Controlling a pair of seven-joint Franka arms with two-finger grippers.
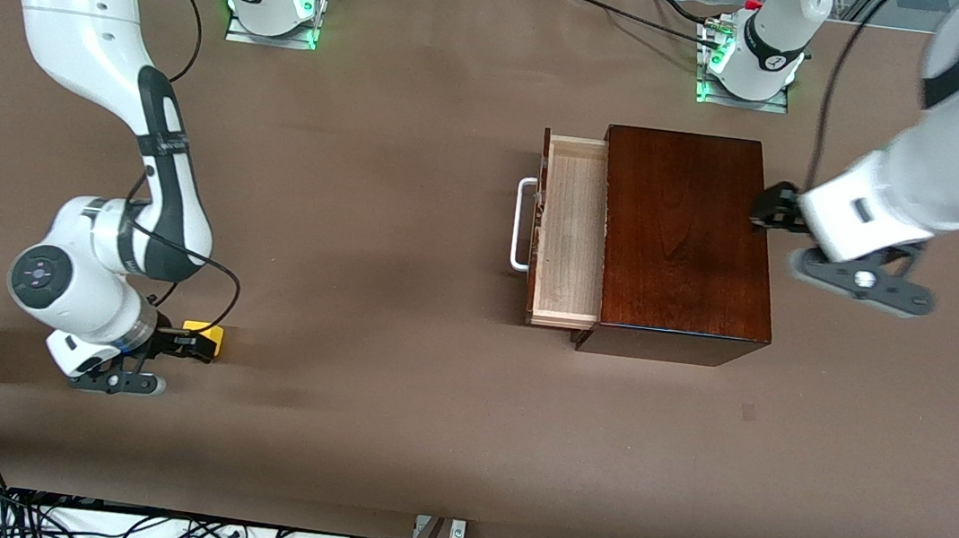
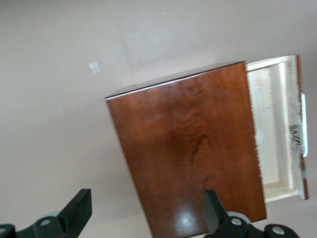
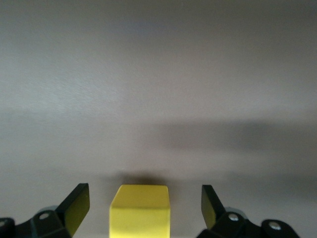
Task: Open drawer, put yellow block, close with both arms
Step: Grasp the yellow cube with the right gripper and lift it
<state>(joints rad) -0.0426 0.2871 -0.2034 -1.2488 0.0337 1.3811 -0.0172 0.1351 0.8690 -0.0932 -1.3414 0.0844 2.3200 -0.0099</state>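
**Jaws straddling the yellow cube, drawer waiting open**

Biggest thing first: the brown table (image 1: pixel 414 207). On it, toward my left arm's end and closer to the robot-base edge than to the camera edge, sits the dark mahogany box (image 1: pixel 686 238). Its drawer (image 1: pixel 573 225) is pulled out toward my right arm's end, pale tray bare inside, white bar handle (image 1: pixel 522 224) leading.

My left gripper (image 1: pixel 766 213) hangs at the box's closed end, the end away from the handle. In the left wrist view its fingers (image 2: pixel 79 210) are spread wide with nothing between them, the box top below. That arm is moving.

Now the action: my right gripper (image 1: pixel 196 343) is down near the table's camera-side edge, at my right arm's end, well apart from the box. Fingers (image 3: pixel 77 208) are wide apart, and the yellow block (image 3: pixel 140 210) sits squarely between them, a gap on each side, not yet pinched. It's a cube, so no long axis to fuss over; its flat side faces line up with my pads.

My read: the block is dead centre in the jaws, so closing straight in should catch it. Then it's a long carry across the table to the open tray.
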